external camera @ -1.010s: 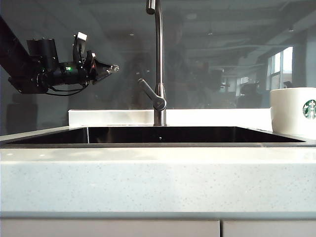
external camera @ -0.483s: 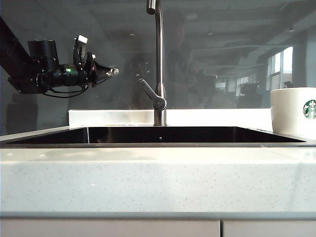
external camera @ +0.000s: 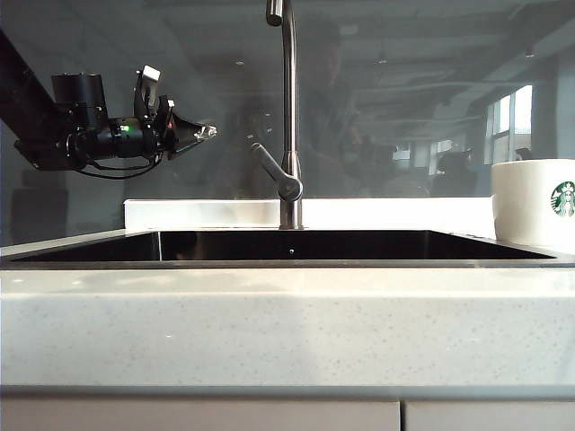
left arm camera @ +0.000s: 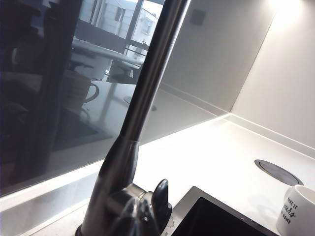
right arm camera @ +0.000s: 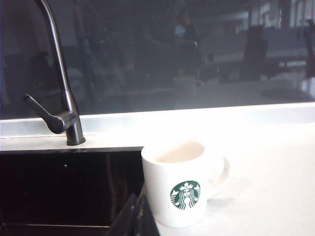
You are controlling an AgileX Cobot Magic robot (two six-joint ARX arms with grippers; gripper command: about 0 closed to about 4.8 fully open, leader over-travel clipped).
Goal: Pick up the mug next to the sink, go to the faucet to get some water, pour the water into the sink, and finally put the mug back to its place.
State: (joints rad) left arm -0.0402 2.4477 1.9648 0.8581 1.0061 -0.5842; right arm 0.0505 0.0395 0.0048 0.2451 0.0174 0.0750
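The white mug with its green logo stands on the counter at the right end of the sink. The tall metal faucet rises behind the sink's middle, its lever slanting left. My left gripper hangs shut and level in the air left of the faucet pipe, apart from it; its wrist view shows its shut tips before the faucet base and lever knob. My right gripper is shut and empty just short of the mug, over the sink edge. It is outside the exterior view.
A dark reflective glass wall stands behind the white counter ledge. A round metal disc is set in the counter beyond the mug. The pale counter front runs along the near side.
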